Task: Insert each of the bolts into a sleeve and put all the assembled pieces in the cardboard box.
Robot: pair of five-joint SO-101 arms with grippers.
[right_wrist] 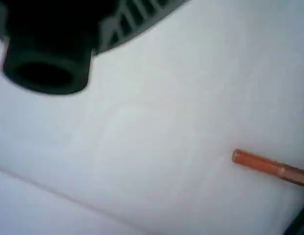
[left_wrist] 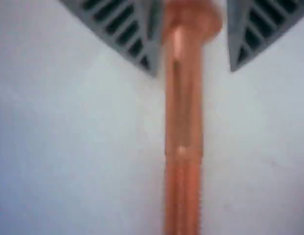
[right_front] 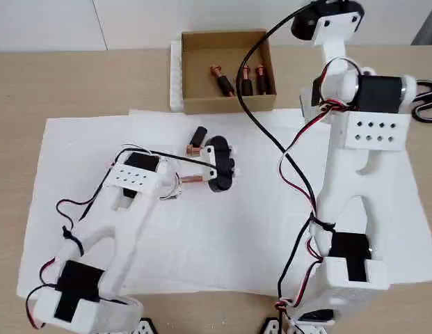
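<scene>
The cardboard box [right_front: 229, 103] stands at the back and holds three assembled pieces [right_front: 245, 80]. On the white paper lie a black sleeve [right_front: 199, 133] and a short copper bolt [right_front: 193, 149]. A second copper bolt [right_front: 193, 179] lies under my left gripper [right_front: 212, 167]. In the left wrist view this bolt [left_wrist: 183, 122] runs lengthwise, and my left gripper [left_wrist: 191, 68] is open, with its grey fingers [left_wrist: 122, 29] either side of the bolt's head. My right gripper [right_front: 320, 17] is raised at the back right. In the right wrist view it [right_wrist: 93, 29] is shut on a black sleeve [right_wrist: 46, 68], with a bolt [right_wrist: 269, 165] on the paper below.
A large white paper sheet [right_front: 236, 243] covers the middle of the table. A white foam strip [right_front: 176, 76] lies along the box's left side. A black cable [right_front: 271, 132] hangs across from the raised arm. A dark object [right_front: 428, 97] sits at the right edge.
</scene>
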